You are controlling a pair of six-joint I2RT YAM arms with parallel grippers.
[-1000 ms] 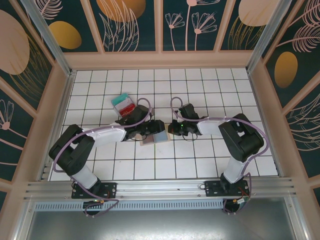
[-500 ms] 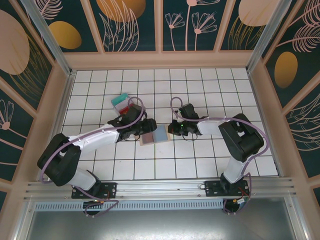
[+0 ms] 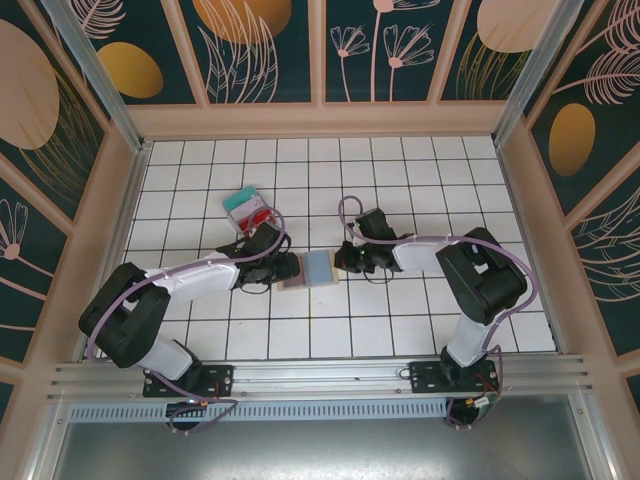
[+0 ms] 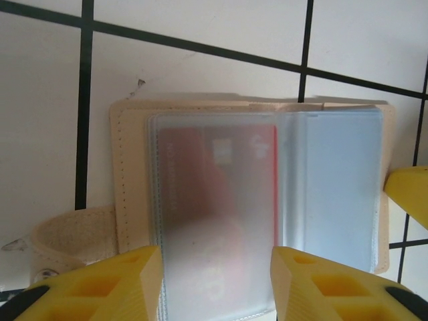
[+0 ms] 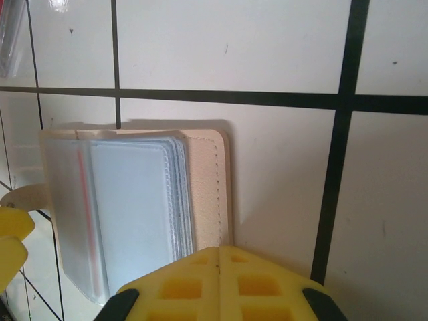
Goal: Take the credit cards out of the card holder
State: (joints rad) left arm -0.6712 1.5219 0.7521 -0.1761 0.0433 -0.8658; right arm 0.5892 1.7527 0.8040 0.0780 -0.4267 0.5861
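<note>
Far left: patterned side wall (image 3: 40, 120). On the white tiled table (image 3: 420, 170), left of centre and towards the back, the teal card (image 3: 240, 198) and the loose red card (image 3: 256, 214) lie overlapped. They're well apart from the holder, just beyond the left arm (image 3: 200, 272). A lilac cable (image 3: 285, 232) loops off that arm's wrist close to the loose cards. From above I can't tell if it touches them.

Left gripper (image 4: 215, 257): released, jaws apart, nothing clamped. One yellow finger (image 4: 130, 277) sits on each side of the near end of a clear sleeve (image 4: 214, 207). Whether the tips touch the sleeve I can't tell; the fingers are cut off at the frame bottom.

Card holder (image 3: 312, 269): mid-table between the two grippers, lying open and flat, tan cover down, sleeves up. The sleeved red card (image 4: 221, 160) sits in its left half, print blurred through the plastic. The snap strap (image 4: 73, 237) sticks out at lower left in the left wrist view. From above, the left gripper covers the holder's left edge.

Right gripper (image 5: 221, 257): clenched, fingers together, grasping nothing. Its tips are at the holder's right cover edge and hide whether they press on it. Right arm (image 3: 470, 270) bends off to the right.

A grey see-through object (image 5: 8, 33) in the corner of the right wrist view is cut off; can't identify it.
</note>
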